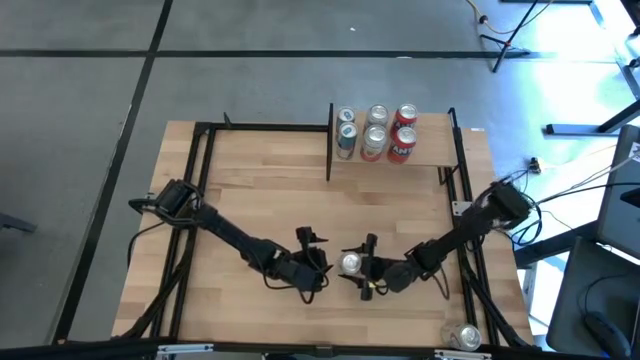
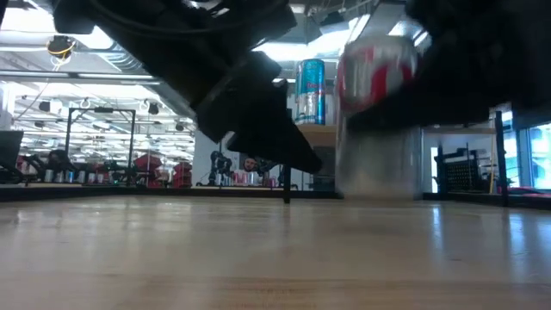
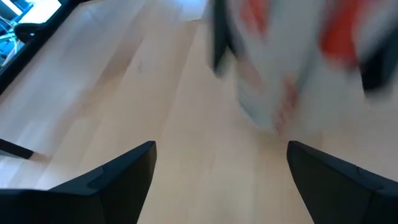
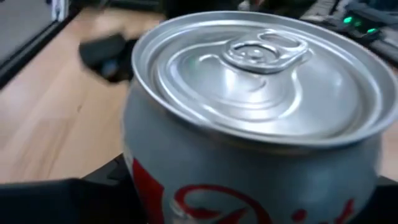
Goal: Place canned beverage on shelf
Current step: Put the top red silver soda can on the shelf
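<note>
A silver canned beverage with red lettering stands upright at the middle of the table's near half, between the fingers of my right gripper, which is shut on it. My left gripper waits open just left of the can, its fingers wide apart with only bare tabletop between them. The shelf, a small light-wood board with black posts, stands at the far right and carries several cans. My right gripper pinches the can's side wall between its two fingers, one on each side below the top rim. The fingers come almost level from the table's right. The can is upright; whether its base is clear of the table I cannot tell.
One more can lies at the table's near right corner. A black frame runs along the table's left, far and right sides. Between the held can and the shelf lies bare tabletop.
</note>
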Robot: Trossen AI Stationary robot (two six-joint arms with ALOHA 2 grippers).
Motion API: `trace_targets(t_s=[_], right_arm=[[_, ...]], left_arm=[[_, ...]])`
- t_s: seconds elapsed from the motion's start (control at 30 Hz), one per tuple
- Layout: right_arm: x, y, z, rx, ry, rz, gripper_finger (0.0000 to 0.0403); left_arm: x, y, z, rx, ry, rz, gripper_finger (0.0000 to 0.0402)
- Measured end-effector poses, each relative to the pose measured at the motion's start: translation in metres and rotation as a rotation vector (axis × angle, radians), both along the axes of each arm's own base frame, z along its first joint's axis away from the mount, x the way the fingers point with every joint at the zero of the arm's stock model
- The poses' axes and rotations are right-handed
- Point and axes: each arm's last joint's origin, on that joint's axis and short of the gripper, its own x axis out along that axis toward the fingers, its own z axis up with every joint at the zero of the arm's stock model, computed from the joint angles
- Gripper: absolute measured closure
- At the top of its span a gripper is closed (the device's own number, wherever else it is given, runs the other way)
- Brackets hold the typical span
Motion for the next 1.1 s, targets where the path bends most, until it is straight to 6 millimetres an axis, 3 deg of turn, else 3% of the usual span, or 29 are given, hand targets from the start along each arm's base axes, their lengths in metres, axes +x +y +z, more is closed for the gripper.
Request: trace_targets(t_s=[0.27,0.6,0.87,1.1], right_arm=[[-0.031,-0.025,0.066,-0.070,0.010,-0.152,0.0134],[-0.106,-0.081,0.134,-0.092,-0.017,-0.350,0.0134],[-0.160,-0.137,0.158,-0.016,-0.072,-0.525,0.0134],[-0.181,-0.169,0.163,0.004,-0.068,-0.635,0.0134]], left_arm=[[-0.009,-0.009,-0.004,-0.030,0.031,0.009,0.0053],[-0.010,-0.012,-0.004,-0.033,0.026,0.007,0.0053],[-0.009,-0.011,-0.003,-0.034,0.025,0.011,0.0053],[-0.008,-0.009,-0.003,-0.029,0.022,0.015,0.0053]])
